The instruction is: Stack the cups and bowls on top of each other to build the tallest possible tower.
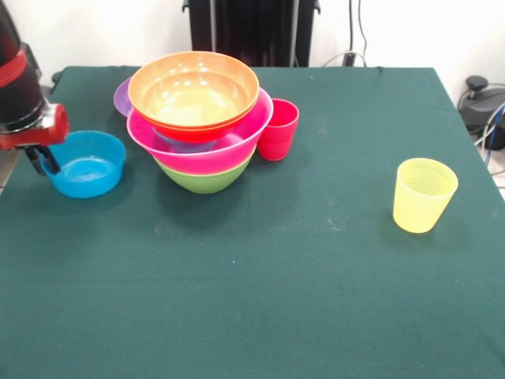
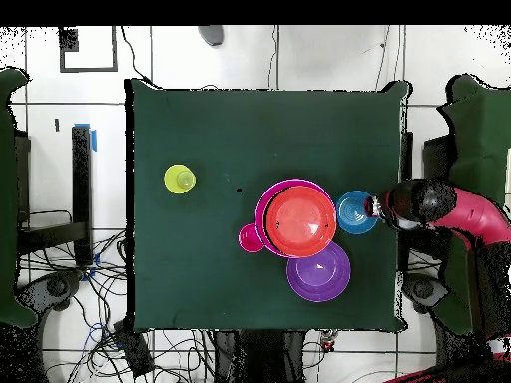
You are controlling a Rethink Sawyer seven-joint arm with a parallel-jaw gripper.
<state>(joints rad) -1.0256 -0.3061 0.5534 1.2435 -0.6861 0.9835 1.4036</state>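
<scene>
The red and black arm's tool (image 1: 39,158) is hanging at the left edge of the front view, right at the near-left rim of a small glossy blue plastic bowl (image 1: 85,163). Dark fingers are showing at that rim, but whether they are apart, together or clamped on the rim cannot be told from either view. In the overhead view the tool (image 2: 375,207) is sitting at the blue bowl's (image 2: 356,211) right edge, with the arm reaching in from the right over the worktop's border.

The blue bowl is resting upright on the dark green cloth-covered worktop (image 1: 260,292), just beside the tower (image 1: 200,118) but apart from it. The tower is standing at the worktop's far left-centre: a glossy green bowl (image 1: 207,178) at the bottom, a large pink bowl (image 1: 207,154) nested above it, then a red-orange layer and a wide orange bowl (image 1: 193,87) on top, sitting slightly tilted. A purple bowl (image 1: 123,96) is peeking out behind the tower's left side; overhead it (image 2: 318,271) is lying on the worktop, just beside the stack.

A glossy red plastic tumbler (image 1: 278,129) is standing upright, touching or nearly touching the tower's right side. A translucent yellow ribbed tumbler (image 1: 424,194) is standing upright, well apart to the right, alone.
</scene>
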